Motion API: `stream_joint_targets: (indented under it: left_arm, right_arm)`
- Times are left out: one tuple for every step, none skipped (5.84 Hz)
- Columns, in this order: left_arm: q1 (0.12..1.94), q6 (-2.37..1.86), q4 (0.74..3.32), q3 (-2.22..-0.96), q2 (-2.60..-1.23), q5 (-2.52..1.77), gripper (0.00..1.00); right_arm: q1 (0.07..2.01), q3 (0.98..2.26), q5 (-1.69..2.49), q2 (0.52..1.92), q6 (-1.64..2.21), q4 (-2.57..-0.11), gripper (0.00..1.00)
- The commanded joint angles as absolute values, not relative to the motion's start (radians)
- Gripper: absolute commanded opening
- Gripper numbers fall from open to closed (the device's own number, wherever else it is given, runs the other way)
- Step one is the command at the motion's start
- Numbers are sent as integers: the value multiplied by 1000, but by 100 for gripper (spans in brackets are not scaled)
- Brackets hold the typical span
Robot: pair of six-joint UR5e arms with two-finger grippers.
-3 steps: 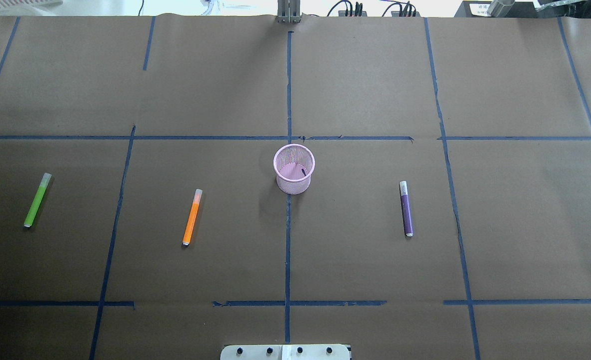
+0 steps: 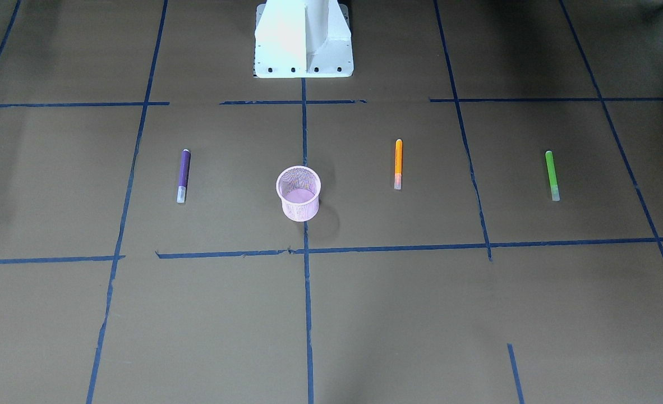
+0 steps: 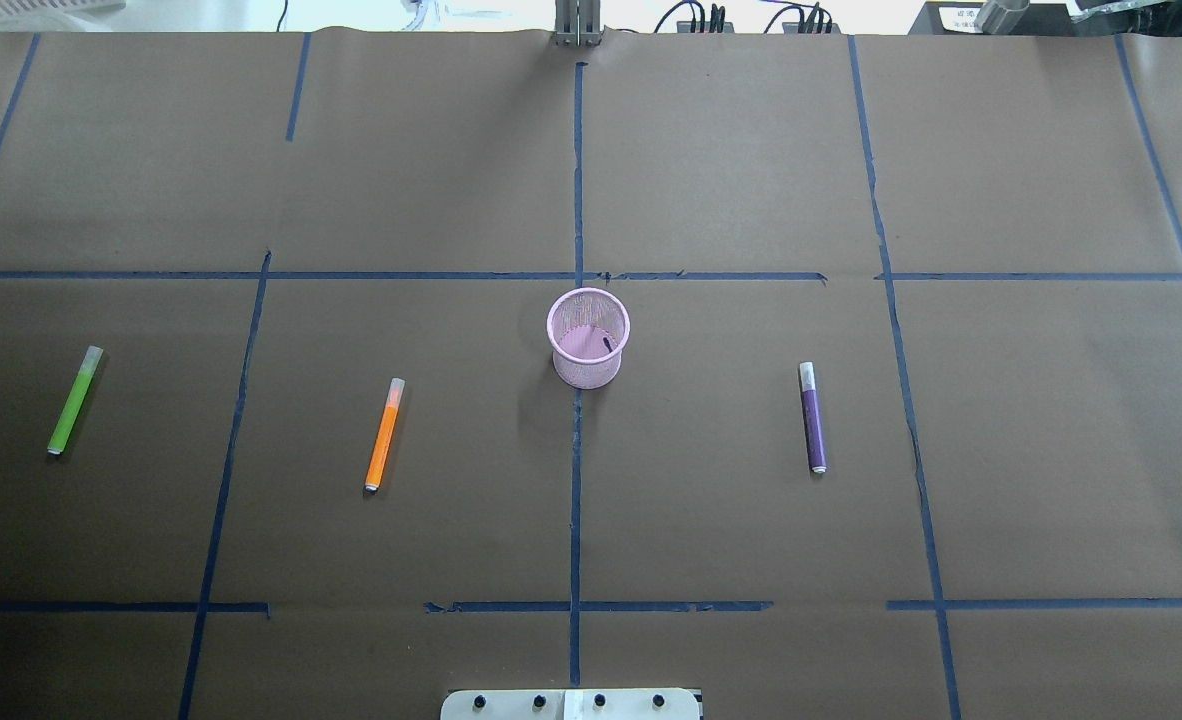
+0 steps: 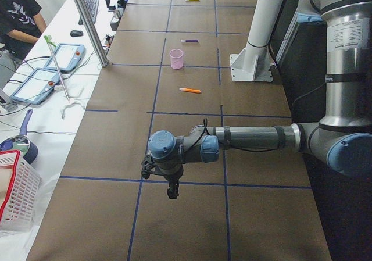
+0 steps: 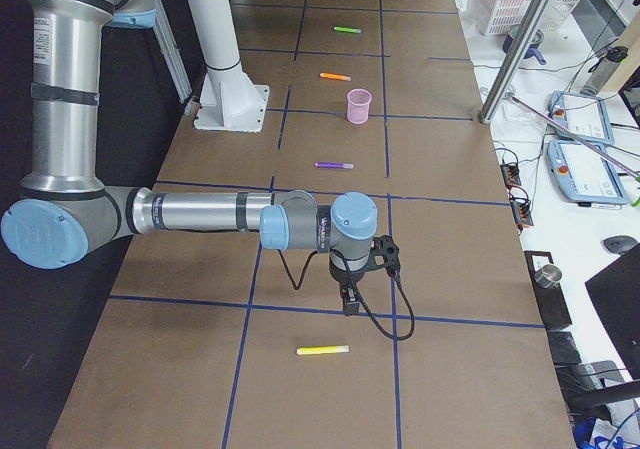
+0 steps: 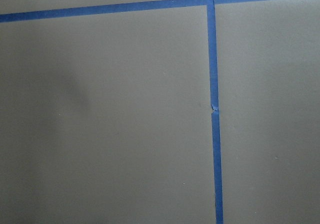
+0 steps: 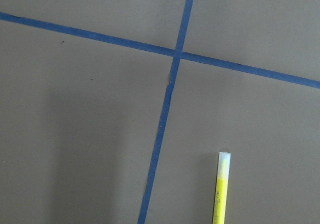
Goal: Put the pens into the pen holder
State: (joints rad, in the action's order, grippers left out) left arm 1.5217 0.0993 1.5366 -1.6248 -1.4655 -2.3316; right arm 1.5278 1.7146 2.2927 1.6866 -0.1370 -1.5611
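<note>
One yellow pen (image 5: 322, 350) lies near the right tool (image 5: 350, 305).

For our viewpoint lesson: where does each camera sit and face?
Front: across the table, facing the robot base.
Overhead: behind the robot, looking down; base edge only.
Exterior left: table's left end; left arm near.
Exterior right: right end; right arm near.
Left wrist: downward, blue tape only.
Right wrist: downward, yellow pen.
Shared: pen holder, front and overhead.
</note>
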Motion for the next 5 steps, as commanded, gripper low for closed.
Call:
stream_joint_targets:
  left_arm:
    - [1522, 98, 1537, -1640, -1468, -2332, 100]
    - [1522, 92, 1537, -1653, -1476, -2329, 100]
    - [1522, 87, 1537, -1701, -1477, -2323, 100]
    - [1516, 59, 1532, -1742, -1480, -2329, 100]
    - [1506, -21, 1535, -1744, -1527, -2333, 100]
  right_arm:
    - [1528, 1684, 2292, 1690, -146, -1559, 100]
    - [1528, 1683, 2290, 1690, -149, -1559, 100]
    - [1528, 1683, 2270, 1690, -152, -1559, 100]
    - [1528, 1663, 2252, 1690, -164, -1559, 100]
    - [1528, 1620, 2255, 1689, -210, -1557, 100]
